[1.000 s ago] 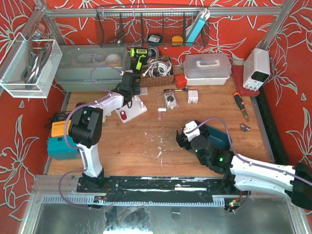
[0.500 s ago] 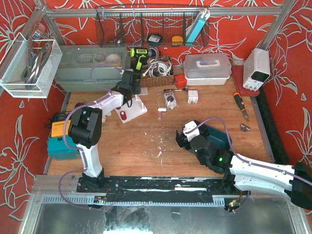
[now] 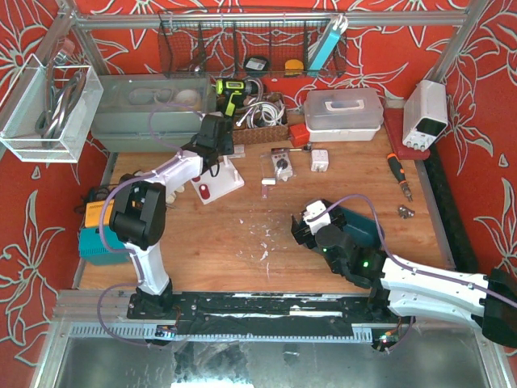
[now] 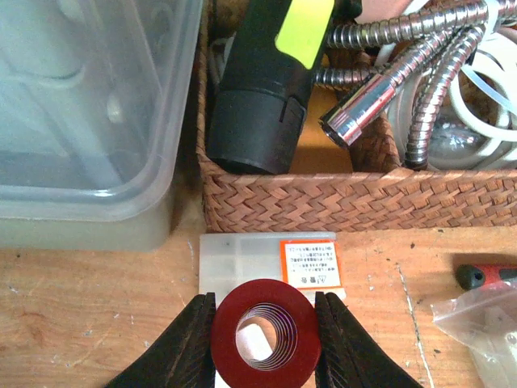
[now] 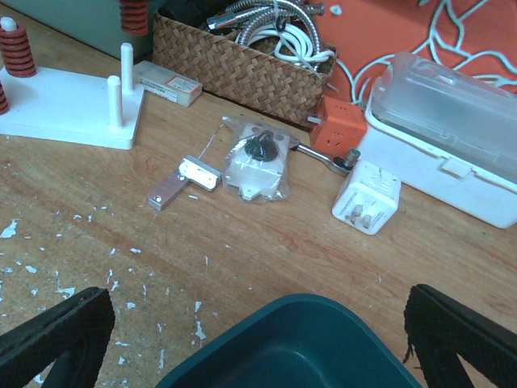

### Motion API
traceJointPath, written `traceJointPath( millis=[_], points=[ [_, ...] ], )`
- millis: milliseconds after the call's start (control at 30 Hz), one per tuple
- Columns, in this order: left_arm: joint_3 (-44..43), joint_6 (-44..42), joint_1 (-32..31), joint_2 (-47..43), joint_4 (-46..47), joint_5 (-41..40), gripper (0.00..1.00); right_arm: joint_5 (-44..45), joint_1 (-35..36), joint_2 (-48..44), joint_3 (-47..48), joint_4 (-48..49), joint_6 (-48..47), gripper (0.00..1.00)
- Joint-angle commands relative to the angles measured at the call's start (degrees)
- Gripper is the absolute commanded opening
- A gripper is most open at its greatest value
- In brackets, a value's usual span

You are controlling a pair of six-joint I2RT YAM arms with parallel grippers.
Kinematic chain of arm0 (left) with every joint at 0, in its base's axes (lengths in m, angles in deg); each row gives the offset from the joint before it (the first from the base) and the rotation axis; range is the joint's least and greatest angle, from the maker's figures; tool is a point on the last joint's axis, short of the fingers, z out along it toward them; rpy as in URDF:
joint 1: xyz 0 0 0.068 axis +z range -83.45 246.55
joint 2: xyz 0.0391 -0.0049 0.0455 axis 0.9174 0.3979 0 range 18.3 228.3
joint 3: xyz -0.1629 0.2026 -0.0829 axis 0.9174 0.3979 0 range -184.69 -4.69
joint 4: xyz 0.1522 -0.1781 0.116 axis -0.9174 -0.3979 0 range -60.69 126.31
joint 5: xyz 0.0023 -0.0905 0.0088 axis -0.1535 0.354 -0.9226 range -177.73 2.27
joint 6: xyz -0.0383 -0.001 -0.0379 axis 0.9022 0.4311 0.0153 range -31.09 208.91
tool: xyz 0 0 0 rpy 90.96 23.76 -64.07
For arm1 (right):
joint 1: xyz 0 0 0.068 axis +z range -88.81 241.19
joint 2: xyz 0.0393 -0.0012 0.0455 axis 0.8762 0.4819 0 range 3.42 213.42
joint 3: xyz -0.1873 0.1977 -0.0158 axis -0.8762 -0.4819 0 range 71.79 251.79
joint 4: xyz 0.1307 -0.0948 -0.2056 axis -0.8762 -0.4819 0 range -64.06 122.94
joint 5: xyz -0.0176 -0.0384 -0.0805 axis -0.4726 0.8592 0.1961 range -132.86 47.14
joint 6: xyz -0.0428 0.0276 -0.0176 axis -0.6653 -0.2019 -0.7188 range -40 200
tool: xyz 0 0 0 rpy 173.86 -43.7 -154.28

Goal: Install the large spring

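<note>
your left pincer (image 4: pixel 265 339) grips large spring (image 4: pixel 229 338), red, thick-walled; left wrist view shows coils end-on, top view hides them. right pincer (image 5: pixel 258 343) wide.

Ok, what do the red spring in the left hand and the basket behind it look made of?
Spring: coiled metal, seemingly, with a matte red coating; inner turns glint bare and silvery. Basket: woven natural fibre, perhaps rattan or seagrass; brown herringbone plaiting, matte.
</note>
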Motion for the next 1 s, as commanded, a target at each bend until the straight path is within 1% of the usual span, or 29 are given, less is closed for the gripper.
traceJointPath(
  millis=[0, 467, 667, 867, 967],
  points=[
    [-0.34, 0.22, -0.27, -1.34, -0.56, 1.18, 0.06, 1.32, -0.37, -0.21, -0.02, 0.34, -0.11, 0.98],
    [1.28, -0.65, -0.27, -0.2, -1.89, 1.04, 0.07, 1.16, -0.37, 2.27, 0.91, 0.47, -0.39, 0.98],
    [2.02, -0.83, -0.27, 1.01, -0.29, 1.0, 0.1, 1.25, -0.37, 2.71, 1.04, 0.38, -0.42, 0.99],
    [1.94, -0.75, -0.26, 3.78, 0.71, 0.43, 0.19, 1.27, -0.37, 2.87, 0.94, 0.6, -0.36, 0.98],
    [1.82, -0.7, -0.27, 3.97, 0.9, 0.04, 0.33, 1.24, -0.37, 3.23, 1.11, 0.72, -0.37, 0.99]
  ],
)
